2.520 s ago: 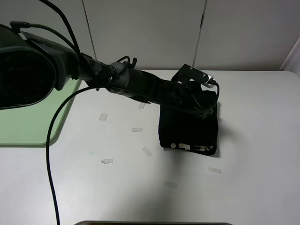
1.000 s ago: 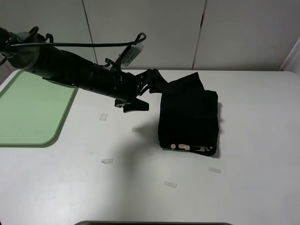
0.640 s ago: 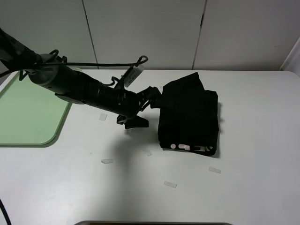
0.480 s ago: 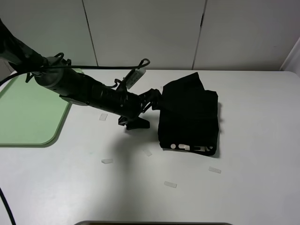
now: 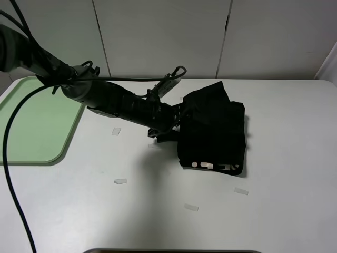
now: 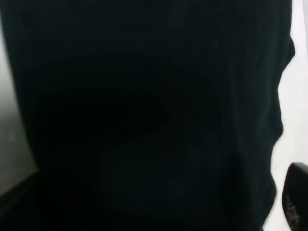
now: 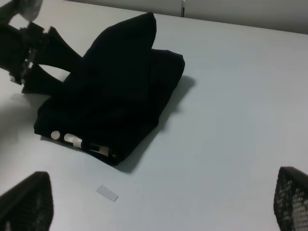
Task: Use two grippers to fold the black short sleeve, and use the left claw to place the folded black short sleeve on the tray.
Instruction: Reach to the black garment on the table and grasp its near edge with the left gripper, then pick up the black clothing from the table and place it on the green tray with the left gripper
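White tabletop [image 5: 274,211] holds the folded black cloth short sleeve [image 5: 213,134], well apart from the pale green plastic tray [image 5: 31,126]. The left claw [image 5: 171,126], fingers spread, straddles its edge; a shallow bite could unfold it. Right gripper [image 7: 159,202] gapes empty.

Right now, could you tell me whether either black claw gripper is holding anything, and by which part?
The open right gripper holds nothing. The left gripper is at the left edge of the folded black cloth T-shirt; it does not grip that edge yet.
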You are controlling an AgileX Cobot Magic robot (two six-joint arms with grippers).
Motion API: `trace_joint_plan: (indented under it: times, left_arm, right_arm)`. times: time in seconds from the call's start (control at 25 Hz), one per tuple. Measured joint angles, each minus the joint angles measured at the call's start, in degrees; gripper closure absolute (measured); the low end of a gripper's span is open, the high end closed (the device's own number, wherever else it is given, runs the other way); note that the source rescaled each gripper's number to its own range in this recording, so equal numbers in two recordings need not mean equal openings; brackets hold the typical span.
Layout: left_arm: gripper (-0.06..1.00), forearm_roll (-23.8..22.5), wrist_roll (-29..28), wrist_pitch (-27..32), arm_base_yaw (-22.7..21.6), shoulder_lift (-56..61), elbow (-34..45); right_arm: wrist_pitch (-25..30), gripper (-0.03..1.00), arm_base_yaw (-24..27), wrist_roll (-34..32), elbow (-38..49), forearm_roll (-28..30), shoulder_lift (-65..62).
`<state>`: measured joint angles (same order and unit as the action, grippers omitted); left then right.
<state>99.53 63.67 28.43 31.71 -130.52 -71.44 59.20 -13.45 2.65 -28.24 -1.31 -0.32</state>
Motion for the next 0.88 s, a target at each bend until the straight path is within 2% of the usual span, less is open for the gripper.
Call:
trace_joint_plan:
  times: [0.16,0.44,0.72,0.88]
  left_arm:
    - [0.17,0.00,0.00,-4.28,1.24,-0.36,-1.21]
    - [0.59,-0.10,0.00,-9.86,1.88,-1.03,-1.53]
    - [0.69,-0.10,0.00,-11.39,1.99,-1.03,-1.53]
    - [0.82,-0.15,2.04,-11.55,1.99,-1.03,-1.53]
  right_arm:
    - [0.00,-0.03,0.00,0.00,0.00,0.00,0.00]
    - [0.00,-0.03,0.00,0.00,0.00,0.00,0.00]
    - [0.00,-0.03,0.00,0.00,0.00,0.00,0.00]
    - [0.00,-0.03,0.00,0.00,0.00,0.00,0.00]
